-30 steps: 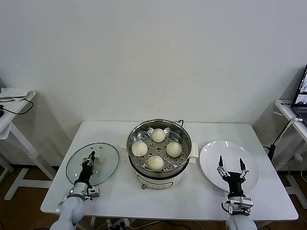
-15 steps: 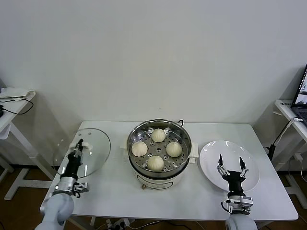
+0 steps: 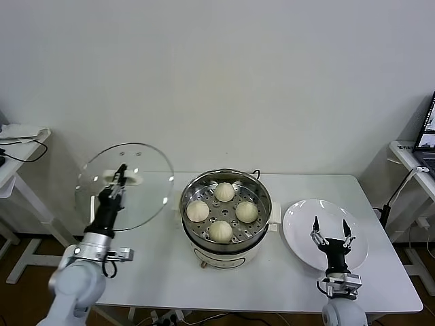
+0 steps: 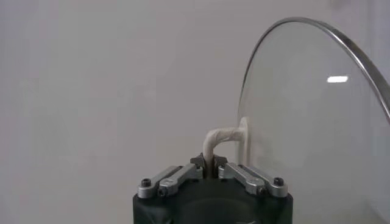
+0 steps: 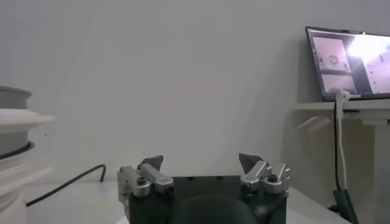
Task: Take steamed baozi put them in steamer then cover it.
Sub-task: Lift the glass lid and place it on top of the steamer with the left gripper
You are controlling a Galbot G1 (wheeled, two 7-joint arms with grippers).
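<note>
Several cream-white baozi sit on the perforated floor of the steel steamer at the table's middle. My left gripper is shut on the white handle of the clear glass lid. It holds the lid tilted up in the air, left of the steamer and clear of the table. Over the bare white plate on the right, my right gripper stands open with nothing in it.
A black cord runs behind the steamer. A side table stands far left. A desk with a laptop stands far right, and its screen shows in the right wrist view.
My left gripper has lifted the glass lid off the table and raised it, tilting it upright and bringing it a little toward the steamer. The right arm has barely moved.
</note>
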